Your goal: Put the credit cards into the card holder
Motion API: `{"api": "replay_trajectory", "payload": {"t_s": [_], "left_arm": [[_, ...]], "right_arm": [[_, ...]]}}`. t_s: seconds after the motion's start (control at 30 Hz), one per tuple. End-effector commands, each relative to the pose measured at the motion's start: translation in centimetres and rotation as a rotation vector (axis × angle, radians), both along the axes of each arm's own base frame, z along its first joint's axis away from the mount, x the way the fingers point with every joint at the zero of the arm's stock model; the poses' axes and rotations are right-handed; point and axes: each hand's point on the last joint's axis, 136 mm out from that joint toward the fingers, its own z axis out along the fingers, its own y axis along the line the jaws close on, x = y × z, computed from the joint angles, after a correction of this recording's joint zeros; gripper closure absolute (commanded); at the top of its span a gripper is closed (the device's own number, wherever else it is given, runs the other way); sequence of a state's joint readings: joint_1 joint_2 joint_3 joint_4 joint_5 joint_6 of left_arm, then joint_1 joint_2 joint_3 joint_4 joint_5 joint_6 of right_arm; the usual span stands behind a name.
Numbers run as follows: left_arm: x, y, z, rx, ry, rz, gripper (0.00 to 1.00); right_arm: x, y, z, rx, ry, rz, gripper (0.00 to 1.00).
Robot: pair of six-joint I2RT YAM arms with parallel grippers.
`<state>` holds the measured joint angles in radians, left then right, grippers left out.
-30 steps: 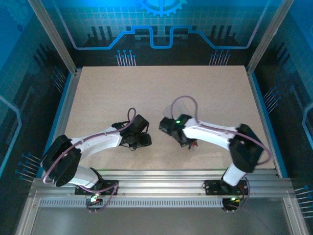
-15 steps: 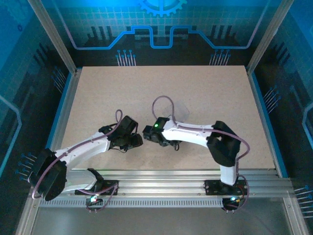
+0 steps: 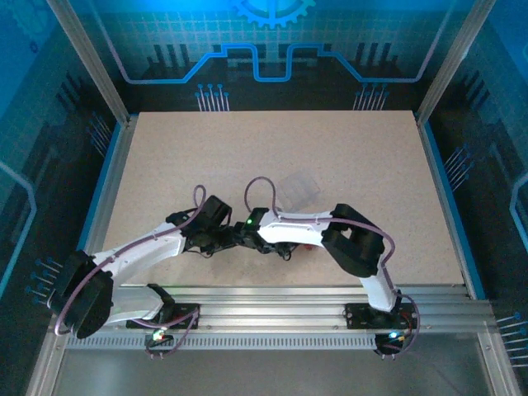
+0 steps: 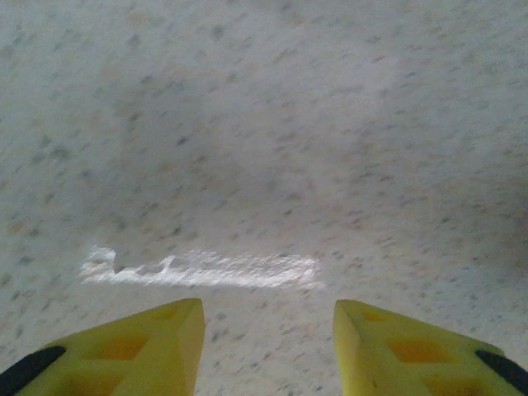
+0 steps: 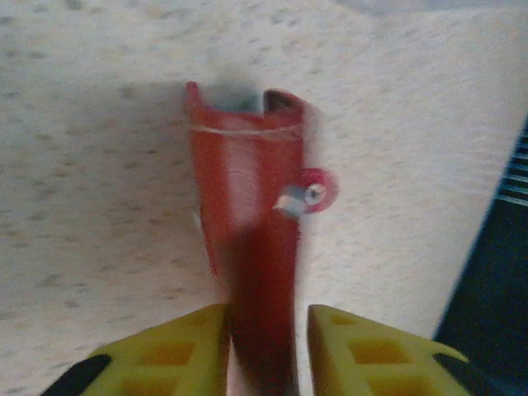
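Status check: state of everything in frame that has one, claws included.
left claw: open, empty, over bare table.
right claw: straddles the card holder; gripping or released, unclear.
card holder: folded but gaping at its far end, not fastened.
snap tab: undone, sticking out sideways.
clear plastic box: on the table, apart from both arms; open or shut, unclear.

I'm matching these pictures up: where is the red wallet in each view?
Top external: wallet, a red sliver under the right arm, near the front edge of the table.
Right wrist: centre, between the fingers of the right gripper.
Left wrist: not in view, just speckled table ahead of the left gripper.
Shared landmark: the speckled table.
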<state>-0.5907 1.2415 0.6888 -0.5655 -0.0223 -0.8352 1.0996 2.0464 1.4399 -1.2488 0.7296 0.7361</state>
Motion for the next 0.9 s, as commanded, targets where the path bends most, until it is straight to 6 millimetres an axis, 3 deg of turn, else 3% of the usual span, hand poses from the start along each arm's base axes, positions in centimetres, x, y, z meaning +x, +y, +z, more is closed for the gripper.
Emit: {"api": "replay_trajectory", "payload": {"t_s": [0.0, 0.07, 0.2, 0.27, 0.33, 0.43, 0.53, 0.67, 0.87], "left_arm": [[0.2, 0.0, 1.0, -0.014, -0.017, 0.006, 0.53], [0.1, 0.1, 0.9, -0.009, -0.014, 0.004, 0.53], [0.3, -0.7, 0.9, -0.037, -0.019, -0.026, 0.51], [0.3, -1.8, 1.0, -0.058, -0.018, -0.065, 0.50], [0.3, -3.5, 1.3, -0.079, -0.026, -0.117, 0.48], [0.1, -7.2, 1.7, -0.137, -0.029, -0.206, 0.45], [0.3, -10.8, 1.6, -0.191, -0.016, -0.265, 0.43], [0.9, -13.9, 1.0, -0.231, 0.008, -0.294, 0.43], [1.8, -15.8, -0.3, -0.195, 0.045, -0.317, 0.43]], "right_arm": [[-0.4, 4.5, 0.4, 0.278, 0.058, 0.024, 0.55], [-0.8, 5.6, 1.0, 0.440, 0.112, 0.023, 0.45], [-1.1, 6.3, 3.9, 0.686, 0.173, 0.038, 0.37], [-0.7, 5.2, 5.4, 0.787, 0.182, 0.023, 0.35], [0.1, 2.8, 5.9, 0.808, 0.159, -0.019, 0.38], [1.3, -1.5, 4.9, 0.810, 0.151, -0.123, 0.48], [2.0, -3.9, 3.6, 0.889, 0.164, -0.206, 0.47], [2.6, -4.5, 2.9, 1.059, 0.177, -0.257, 0.46], [3.1, -5.6, 1.0, 1.139, 0.219, -0.324, 0.55]]}}
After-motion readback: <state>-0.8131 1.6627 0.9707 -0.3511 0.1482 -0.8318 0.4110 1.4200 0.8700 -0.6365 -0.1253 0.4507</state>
